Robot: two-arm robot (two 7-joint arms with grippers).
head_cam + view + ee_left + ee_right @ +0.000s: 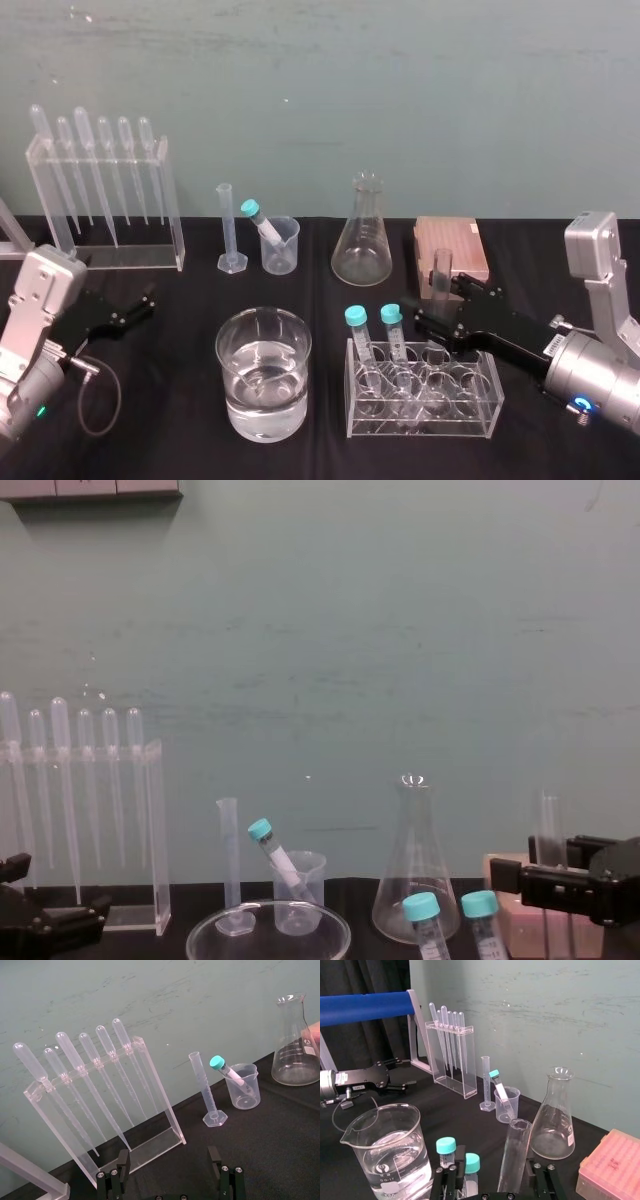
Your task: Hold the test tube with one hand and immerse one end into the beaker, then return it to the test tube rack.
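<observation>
Right claw (pixel 430 300) is straddling the test tube (pixel 443 268), jaws apart and not clamped, the tube standing upright at the rack's (pixel 470 402) rear side with the beaker (pixel 262 375) sitting to its left; left claw (pixel 140 300), also spread, is idling well apart on the table's (pixel 170 450) left.

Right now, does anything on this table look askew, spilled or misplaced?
A teal-capped tube leans in the small beaker, not upright in the test tube rack like two others. Nothing spilled. Right end effector sits open around the test tube; left end effector rests at far left.
</observation>
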